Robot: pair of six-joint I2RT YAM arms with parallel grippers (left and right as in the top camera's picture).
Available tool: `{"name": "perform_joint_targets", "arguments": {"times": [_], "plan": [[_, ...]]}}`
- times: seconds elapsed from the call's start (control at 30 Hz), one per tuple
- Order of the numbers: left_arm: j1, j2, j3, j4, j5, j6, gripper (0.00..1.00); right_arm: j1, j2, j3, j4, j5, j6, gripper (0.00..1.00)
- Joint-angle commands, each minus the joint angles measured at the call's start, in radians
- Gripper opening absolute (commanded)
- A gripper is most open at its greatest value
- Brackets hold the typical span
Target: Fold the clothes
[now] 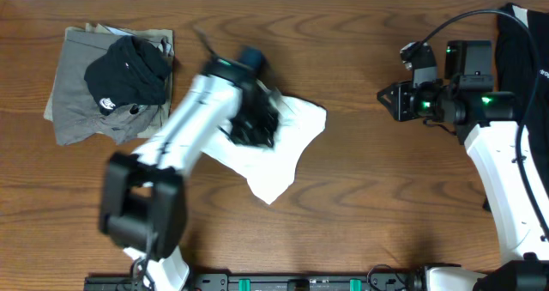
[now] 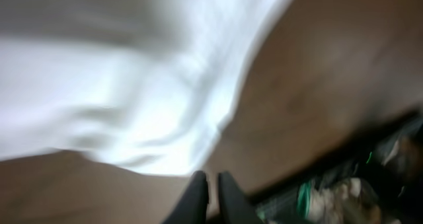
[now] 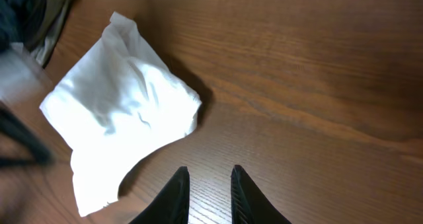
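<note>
My left pincer (image 2: 211,179) is blurred, its fingers pinched almost together with nothing between them. The crumpled white cotton T-shirt (image 2: 132,85) lies just ahead of its tips. My right pincer (image 3: 206,174) is parted and empty above the brown wooden table (image 3: 317,85), with the shirt ahead and to its left. Beyond the left pincer, a black garment (image 1: 129,68) rests on a folded grey-olive garment (image 1: 73,111).

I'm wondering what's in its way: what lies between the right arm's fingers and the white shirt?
Nothing. Only bare wooden table lies between the right fingers and the white shirt, as the right wrist view shows.
</note>
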Motion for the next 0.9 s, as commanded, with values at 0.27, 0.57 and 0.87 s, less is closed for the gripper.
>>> {"name": "perform_joint_targets", "arguments": {"times": [0.27,0.57,0.87], "plan": [[0.281,0.049,0.001,0.087,-0.103,0.159,0.33,0.167,0.134,0.010,0.024,-0.023,-0.005,0.41],[0.291,0.208,0.001,0.157,-0.023,0.206,0.46,0.323,0.281,0.010,0.125,-0.068,-0.012,0.43],[0.252,0.316,0.001,0.024,0.163,0.207,0.06,0.383,0.382,0.010,0.165,-0.061,-0.003,0.37]]}}
